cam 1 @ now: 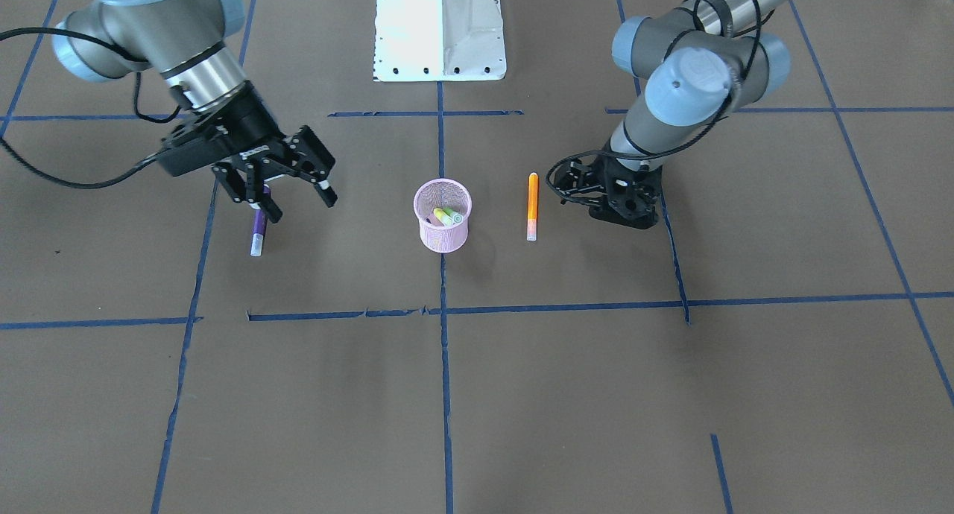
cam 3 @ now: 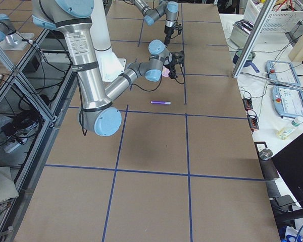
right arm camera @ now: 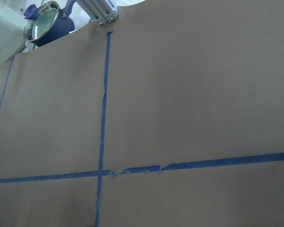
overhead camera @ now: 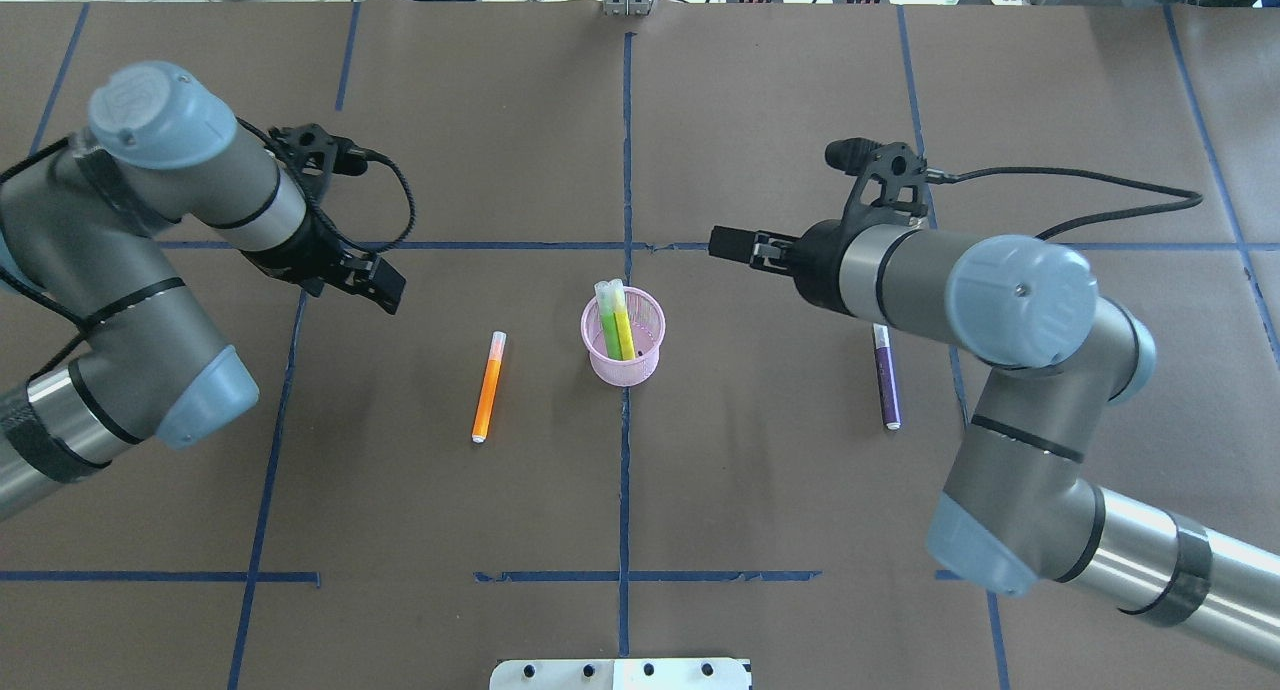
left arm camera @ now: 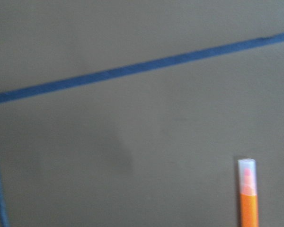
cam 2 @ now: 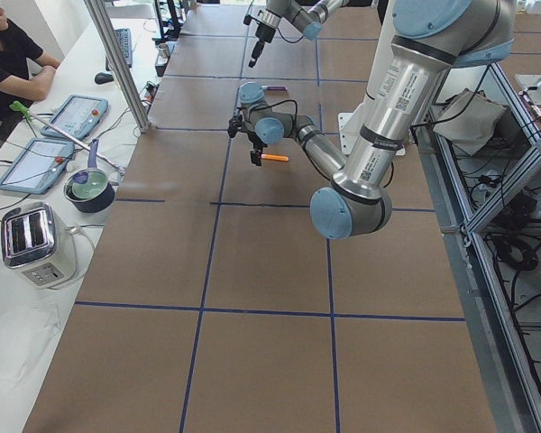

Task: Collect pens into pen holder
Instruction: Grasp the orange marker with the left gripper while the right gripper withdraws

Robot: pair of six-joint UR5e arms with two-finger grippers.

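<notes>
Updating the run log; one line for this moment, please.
pen holder: green pen, yellow pen inside | orange pen, purple pen: on table | right gripper: open, empty | left gripper: open, empty

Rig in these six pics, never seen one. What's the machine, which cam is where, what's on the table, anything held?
Two robot arms at a brown table, each ending in a two-finger gripper. One camera looks down from behind the robot, one faces it (sides swap), two look along the table from its ends, one rides each wrist. Mid-table stands a pink mesh pen holder with a green pen and a yellow pen inside. An orange pen lies flat near the left gripper, a purple pen by the right gripper. No pen is held. The right gripper is open; the left one's jaws are open too.
</notes>
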